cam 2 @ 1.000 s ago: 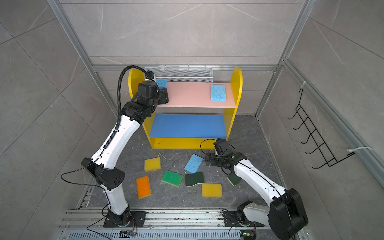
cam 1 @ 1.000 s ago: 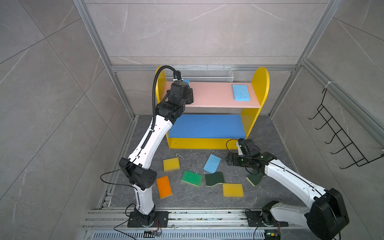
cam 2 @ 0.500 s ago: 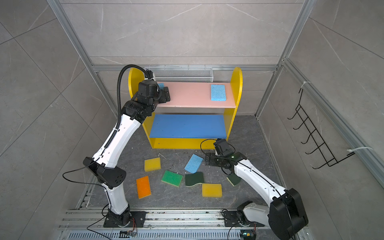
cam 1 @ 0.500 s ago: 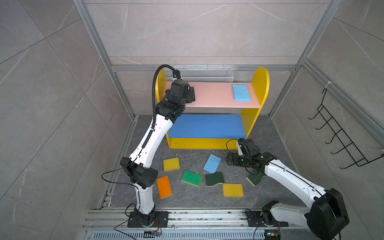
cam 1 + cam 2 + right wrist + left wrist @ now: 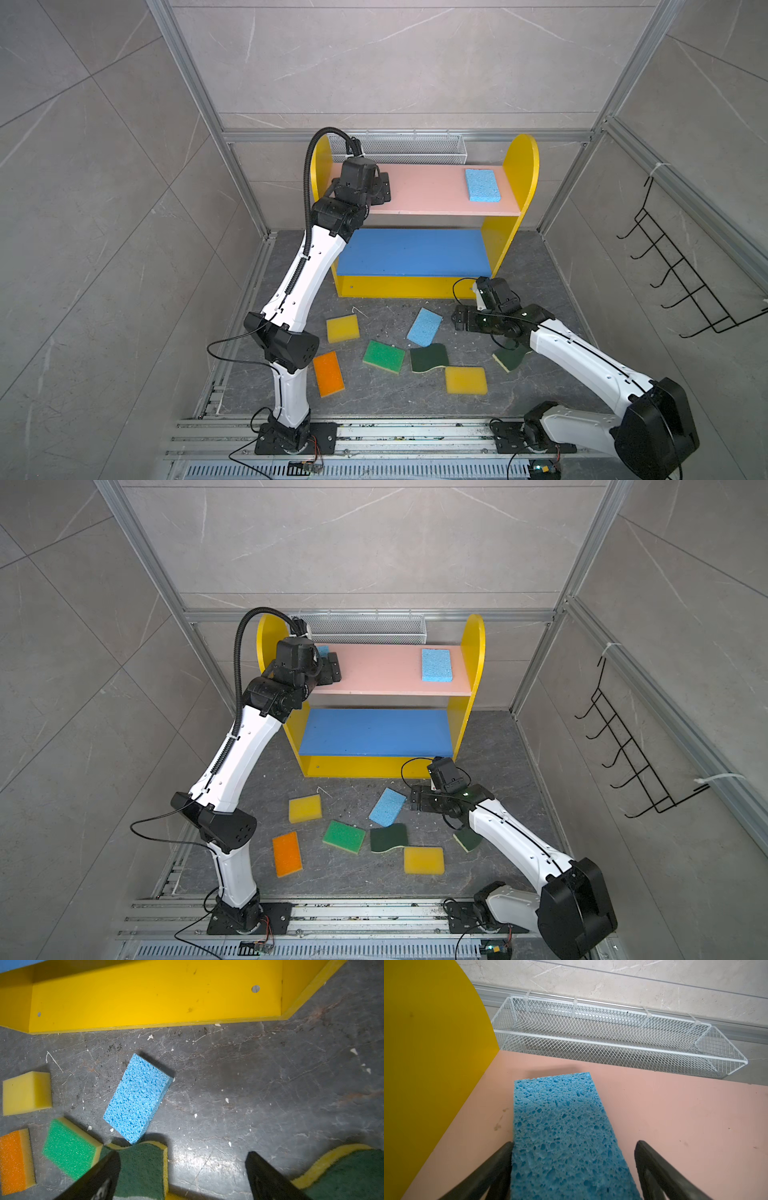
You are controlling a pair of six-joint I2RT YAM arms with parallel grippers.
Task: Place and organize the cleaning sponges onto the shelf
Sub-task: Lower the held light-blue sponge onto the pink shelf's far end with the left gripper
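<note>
The yellow shelf (image 5: 524, 166) stands at the back, with a pink top board (image 5: 428, 193) and a blue middle board. One light blue sponge (image 5: 482, 185) lies at the right end of the pink board. At its left end lies another (image 5: 556, 1126), between the open jaws of my left gripper (image 5: 573, 1144); one finger touches its edge, the other stands apart. My right gripper (image 5: 457, 322) hangs open and empty low over the floor, beside a third blue sponge (image 5: 424, 327). Yellow (image 5: 342, 328), green (image 5: 383, 356), dark green (image 5: 429, 358), yellow (image 5: 466, 380) and orange (image 5: 328, 374) sponges lie on the floor.
A second dark green scourer (image 5: 509, 359) lies partly under my right arm. A white wire mesh basket (image 5: 407, 147) hangs on the back wall just behind the shelf top. A black hook rack (image 5: 681, 282) is on the right wall. Metal rails run along the front edge.
My left jaws have opened off the blue sponge, which now rests on the pink board. The right arm has not moved.
</note>
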